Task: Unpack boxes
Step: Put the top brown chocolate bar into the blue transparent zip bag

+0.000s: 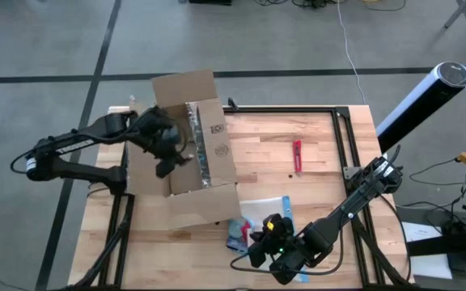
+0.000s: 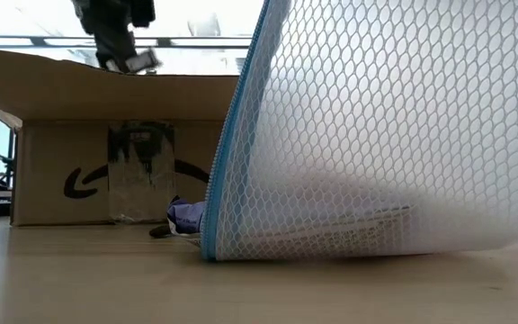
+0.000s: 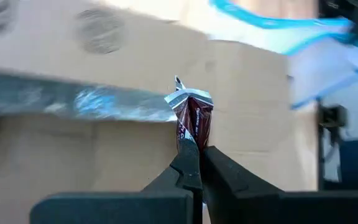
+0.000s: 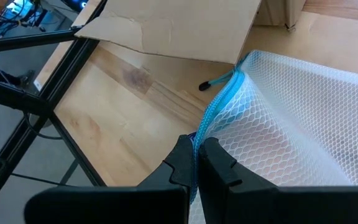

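Note:
The brown cardboard box [image 1: 201,153] stands open on the table's left half, flaps spread; the low view shows its printed side [image 2: 79,171]. My left gripper [image 1: 168,153] hangs over its opening, shut on a small dark red packet [image 3: 193,118] with a silvery crimped end. Near the front edge, my right gripper [image 1: 267,234] is shut on a clear mesh pouch [image 1: 259,212] with a blue zip edge. The pouch [image 2: 376,135] stands raised, its lower edge on the table. My left gripper [image 3: 194,158] pinches the packet's near end [image 3: 191,142] between its two fingertips. The packet sticks out past the fingers, crimped end away from them, in front of the box's taped inner wall. My right gripper [image 4: 197,155] pinches the pouch's blue zip edge [image 4: 209,121] between its two fingers. The fingers lie along that edge. The pouch is pulled up at this edge while its bottom stays on the table.
A small red tool [image 1: 297,156] lies on the wood right of the box. A small blue-purple item [image 2: 185,216] lies by the pouch's foot, toward the box. Black frame rails [image 1: 342,145] run along the table's far and right sides. A mostly black cylinder [image 1: 423,101] stands beyond the right edge.

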Motion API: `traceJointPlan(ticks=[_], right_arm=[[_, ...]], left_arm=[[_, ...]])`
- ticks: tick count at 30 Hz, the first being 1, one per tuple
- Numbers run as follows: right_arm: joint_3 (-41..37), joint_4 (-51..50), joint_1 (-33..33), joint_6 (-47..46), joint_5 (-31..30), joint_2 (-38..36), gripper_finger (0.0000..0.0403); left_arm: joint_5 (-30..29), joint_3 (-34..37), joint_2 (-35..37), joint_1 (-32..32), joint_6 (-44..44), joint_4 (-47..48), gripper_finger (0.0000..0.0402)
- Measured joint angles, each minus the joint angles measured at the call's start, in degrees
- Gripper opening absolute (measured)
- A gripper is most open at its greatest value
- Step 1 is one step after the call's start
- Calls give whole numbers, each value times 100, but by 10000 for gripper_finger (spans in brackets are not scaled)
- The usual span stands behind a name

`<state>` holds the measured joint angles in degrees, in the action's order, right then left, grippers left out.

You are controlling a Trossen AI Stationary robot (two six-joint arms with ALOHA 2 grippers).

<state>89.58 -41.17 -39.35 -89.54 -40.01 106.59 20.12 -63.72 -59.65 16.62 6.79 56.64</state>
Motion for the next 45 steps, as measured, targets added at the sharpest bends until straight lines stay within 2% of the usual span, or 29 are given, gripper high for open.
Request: traceJointPlan(ticks=[5,11,16,23,36,45], right_arm=[[0,0,1,-2,0,1,0],[0,0,1,-2,1,1,0],[0,0,0,-2,0,0,0],[0,2,0,0,0,0,0],[1,0,0,-1,2,1,0],[0,2,1,-2,1,0,0]], left_arm=[[-141,0,5,-1204,-1,-691,0],[-978,2,-344,-2628,-219,-1717,0],[-1481,7,-843,-3349,-462,-2276,0],[-1434,11,-1697,-3641,-804,-3084,0],[-852,11,-2965,-3684,-938,-4256,0],[-842,11,-3694,-3683,-928,-5050,0]])
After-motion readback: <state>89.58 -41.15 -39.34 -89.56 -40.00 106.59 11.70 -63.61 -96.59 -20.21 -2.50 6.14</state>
